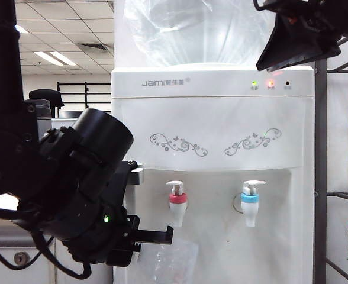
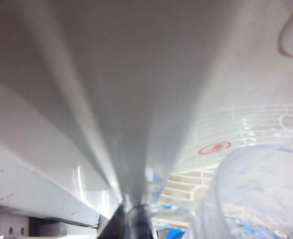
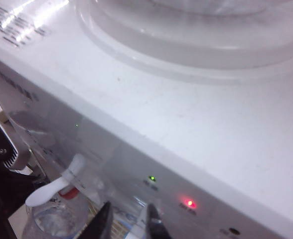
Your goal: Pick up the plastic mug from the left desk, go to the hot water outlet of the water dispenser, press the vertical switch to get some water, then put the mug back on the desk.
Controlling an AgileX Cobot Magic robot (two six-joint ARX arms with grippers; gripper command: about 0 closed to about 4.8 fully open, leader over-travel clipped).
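Observation:
The white water dispenser [image 1: 212, 124] fills the middle of the exterior view. Its hot water outlet [image 1: 177, 204], with a red collar, carries the vertical switch [image 1: 174, 187]. Below and just left of that tap hangs the clear plastic mug [image 1: 175, 261], pinched at its side by my left gripper [image 1: 157, 236], which is shut on it. The left wrist view shows the dark fingertips [image 2: 120, 224] closed on clear plastic, with the mug [image 2: 258, 194] alongside. My right gripper [image 1: 276, 54] hovers high over the dispenser's top right, nearly closed and empty [image 3: 128, 208]. It looks down on the switch [image 3: 49, 191] and the mug [image 3: 54, 221].
The blue-collared tap [image 1: 250, 204] sits right of the red one. A big clear bottle [image 1: 197, 29] tops the cabinet. The left desk's cabinet front [image 1: 5, 263] with a keyhole is at lower left behind my arm. A grey metal rack [image 1: 320, 177] stands at the right.

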